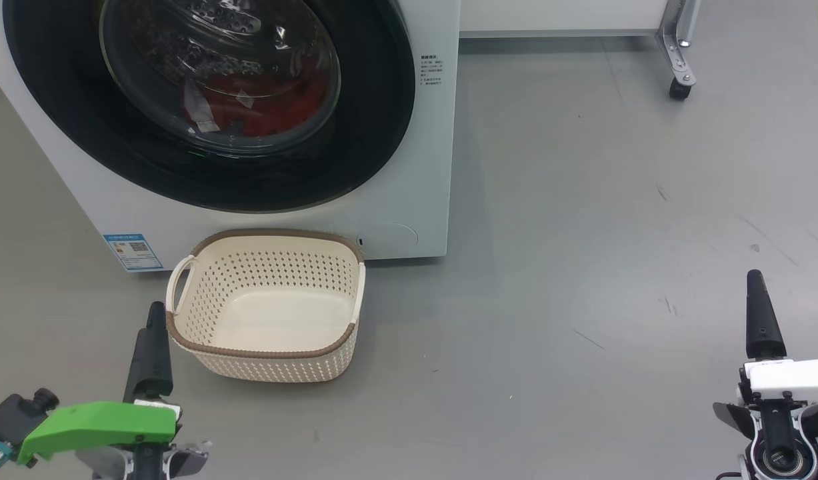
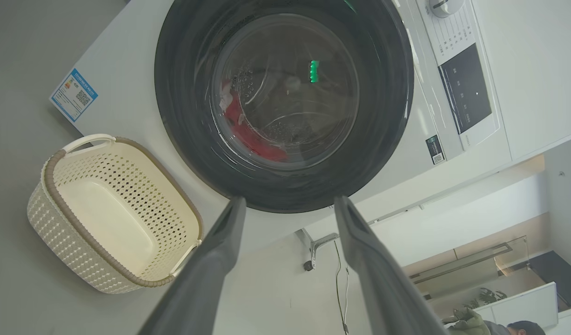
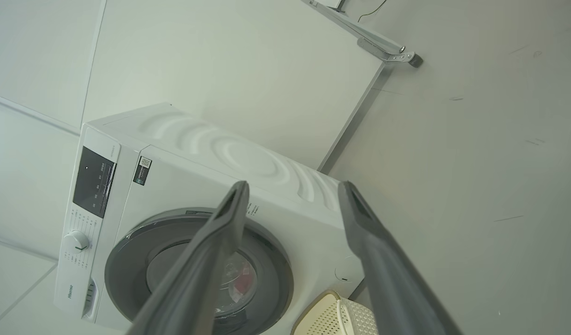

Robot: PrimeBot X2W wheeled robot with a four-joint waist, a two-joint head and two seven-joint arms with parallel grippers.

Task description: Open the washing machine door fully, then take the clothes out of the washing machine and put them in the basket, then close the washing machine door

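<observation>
The head view looks down on the lower front of the washing machine point(image 1: 435, 167), with the washing machine door point(image 1: 382, 133) lying flat against it and the clothes point(image 1: 262, 107) showing red through the glass, low in the drum. The basket point(image 1: 275, 235) stands on the floor point(image 1: 582, 267) just in front of the machine's bottom edge, below the door and right of the blue sticker point(image 1: 133, 251); whether it touches the machine cannot be told. Here each gripper shows edge-on as a single dark finger: the left gripper point(image 1: 155, 317) is just beside the basket's near left corner, and the right gripper point(image 1: 755, 280) is well apart at the near right, over bare floor. The wrist views settle what the head view cannot. The left gripper's fingers point(image 2: 220, 246) stand spread wide, gripping nothing, their tips framing a stretch of the door's black rim, and the right gripper's fingers point(image 3: 215, 242) are likewise spread and free. Those views also bring in the machine's upper front, with its control panel point(image 2: 466, 88) and knob point(image 3: 77, 240), and the left wrist view catches a person point(image 2: 522, 328) at its bottom right corner. Right of machine and basket the floor lies open as far as a caster point(image 1: 680, 90) at the far right.
</observation>
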